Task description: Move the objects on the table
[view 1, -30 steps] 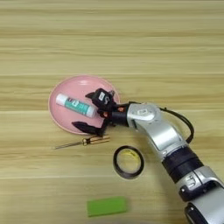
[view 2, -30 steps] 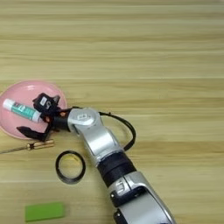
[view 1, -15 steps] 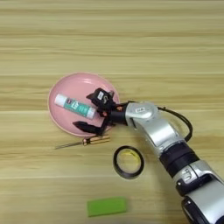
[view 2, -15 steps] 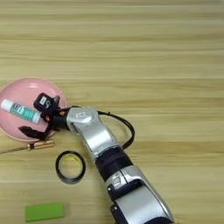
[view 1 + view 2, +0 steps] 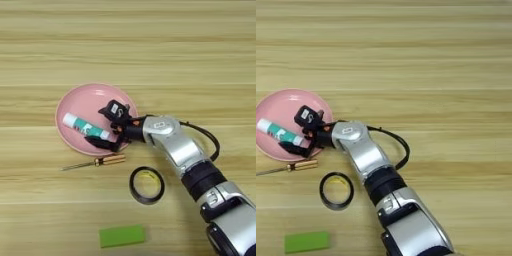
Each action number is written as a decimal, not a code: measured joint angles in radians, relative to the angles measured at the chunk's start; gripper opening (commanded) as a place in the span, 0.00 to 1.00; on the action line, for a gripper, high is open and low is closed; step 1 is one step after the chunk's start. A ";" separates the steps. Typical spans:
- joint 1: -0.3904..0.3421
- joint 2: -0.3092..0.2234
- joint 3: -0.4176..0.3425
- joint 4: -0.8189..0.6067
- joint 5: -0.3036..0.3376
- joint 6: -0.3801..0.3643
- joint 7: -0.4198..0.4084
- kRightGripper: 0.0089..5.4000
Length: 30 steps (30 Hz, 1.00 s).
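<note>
Barely shifted since before, your hand [image 5: 111, 127] hangs fingers apart over the pink plate [image 5: 75, 100], glue stick [image 5: 86, 127] just left, lying upper-left to lower-right.

Right arm enters from lower right corner of frame, runs diagonally up-left toward centre-left. Silver forearm, black band at mid-length, black cable looping off its right side. Wrist bent left. Tool [image 5: 106, 127] at left-centre of frame, two black fingers [image 5: 114, 109] spread apart, one upper, one lower, tips pointing left.
</note>
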 measured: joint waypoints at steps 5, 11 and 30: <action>0.000 0.000 0.000 0.001 0.000 0.000 -0.001 0.67; 0.000 0.001 0.000 0.003 0.000 -0.002 -0.001 0.53; -0.004 0.005 -0.018 0.008 0.003 -0.017 -0.003 0.31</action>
